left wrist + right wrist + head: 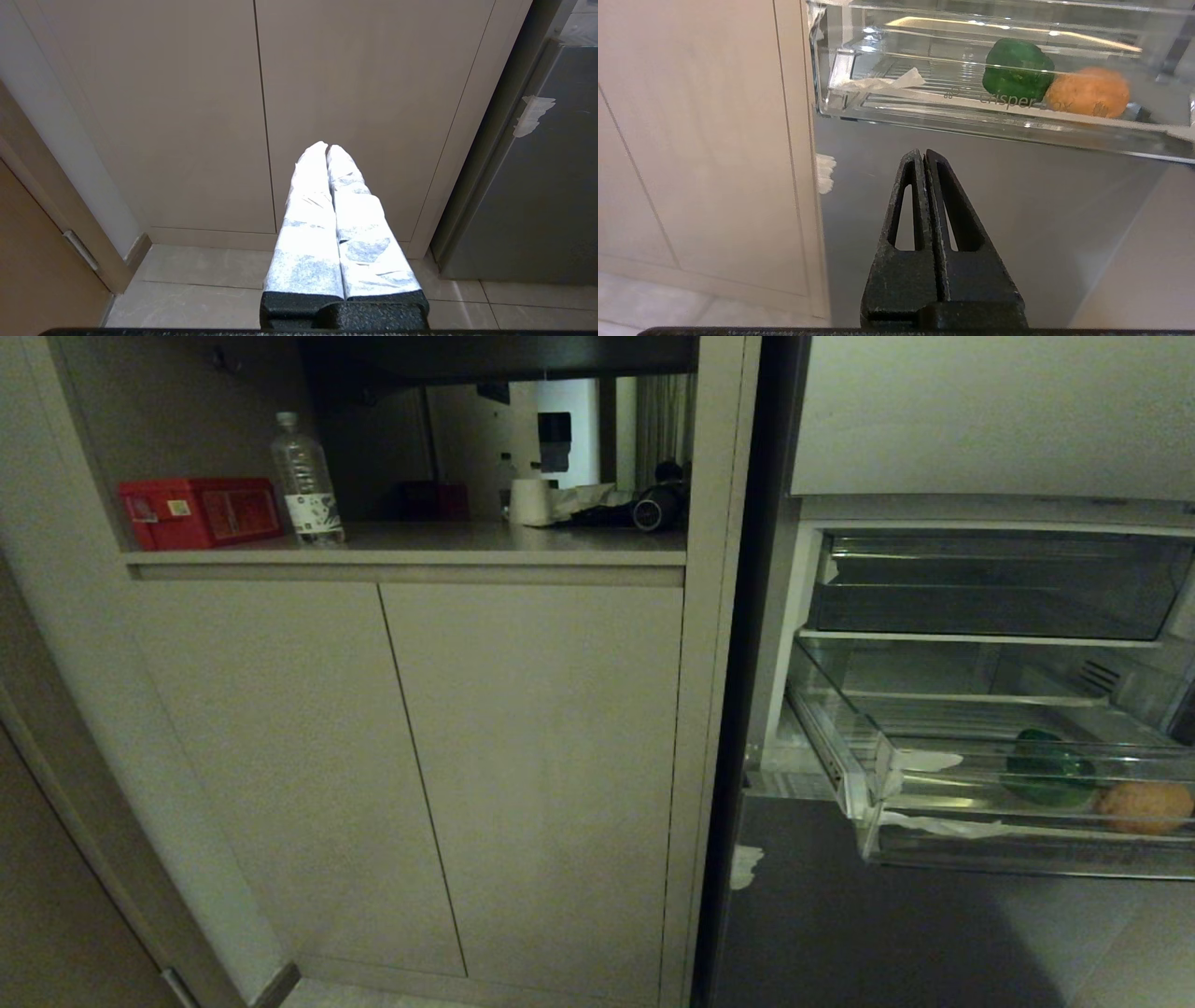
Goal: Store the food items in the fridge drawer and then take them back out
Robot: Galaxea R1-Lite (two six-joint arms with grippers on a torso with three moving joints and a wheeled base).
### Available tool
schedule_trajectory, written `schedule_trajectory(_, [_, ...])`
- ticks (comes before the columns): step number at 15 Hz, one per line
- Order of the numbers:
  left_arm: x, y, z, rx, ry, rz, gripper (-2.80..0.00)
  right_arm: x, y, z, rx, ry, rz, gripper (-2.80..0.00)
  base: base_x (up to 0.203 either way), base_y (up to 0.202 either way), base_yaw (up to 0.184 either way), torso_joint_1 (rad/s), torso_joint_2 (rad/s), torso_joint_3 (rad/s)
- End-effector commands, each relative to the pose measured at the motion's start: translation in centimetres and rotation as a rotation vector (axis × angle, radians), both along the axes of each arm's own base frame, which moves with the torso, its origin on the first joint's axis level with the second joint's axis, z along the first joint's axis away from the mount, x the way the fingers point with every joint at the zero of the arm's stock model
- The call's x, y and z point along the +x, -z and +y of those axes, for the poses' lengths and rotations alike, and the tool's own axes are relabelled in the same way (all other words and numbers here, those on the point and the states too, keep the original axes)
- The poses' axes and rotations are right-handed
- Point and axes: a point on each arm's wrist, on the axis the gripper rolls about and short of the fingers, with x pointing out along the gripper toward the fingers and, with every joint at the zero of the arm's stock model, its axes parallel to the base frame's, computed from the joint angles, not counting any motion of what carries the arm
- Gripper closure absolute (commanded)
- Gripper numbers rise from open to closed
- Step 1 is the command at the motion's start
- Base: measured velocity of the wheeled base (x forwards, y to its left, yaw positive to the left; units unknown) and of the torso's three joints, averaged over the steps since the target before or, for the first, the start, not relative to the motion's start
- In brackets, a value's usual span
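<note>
1. Inside the pulled-out fridge drawer (pixel 859 100), near its front wall, a green food item (pixel 1015 70) and a round orange-brown one (pixel 1087 92) lie touching.
2. Both look light and firm, the green one smooth, so likely slippery, the orange-brown one rough; I would pinch each across its middle.
3. Right end effector (pixel 923 154) hangs below the drawer, pressed together and empty.
4. Left end effector (pixel 326 148), also pressed together, faces the cabinet doors (pixel 327 70) beside the drawer.

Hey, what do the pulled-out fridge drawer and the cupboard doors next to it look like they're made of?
Fridge drawer: clear, glossy hard plastic by the look; you see through its front to the two food items, and its rim glints. Cupboard doors: beige matte panels, probably laminated board; flat, without shine.
</note>
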Motion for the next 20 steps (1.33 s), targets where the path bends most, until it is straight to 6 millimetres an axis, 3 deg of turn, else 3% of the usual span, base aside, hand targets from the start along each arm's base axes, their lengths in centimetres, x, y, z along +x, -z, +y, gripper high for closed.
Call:
schedule_trajectory(1, [-0.01, -0.03, 0.0, 0.0, 0.0, 0.0, 0.0, 0.25, 0.87, -0.02, 0.02, 0.007, 0.03, 0.0, 0.0, 0.0, 0.0, 0.0, 0.0, 0.0])
schedule_trajectory(15, [-0.01, -0.03, 0.0, 0.0, 0.0, 0.0, 0.0, 0.25, 0.86, -0.08, 0.042, 0.03, 0.028, 0.0, 0.0, 0.0, 0.0, 0.002, 0.0, -0.002])
schedule_trajectory(20, [0.0, 0.01, 0.0, 0.0, 0.0, 0.001, 0.0, 0.25, 0.86, -0.07, 0.043, 0.032, 0.028, 0.0, 0.0, 0.0, 0.0, 0.17, -0.42, -0.254])
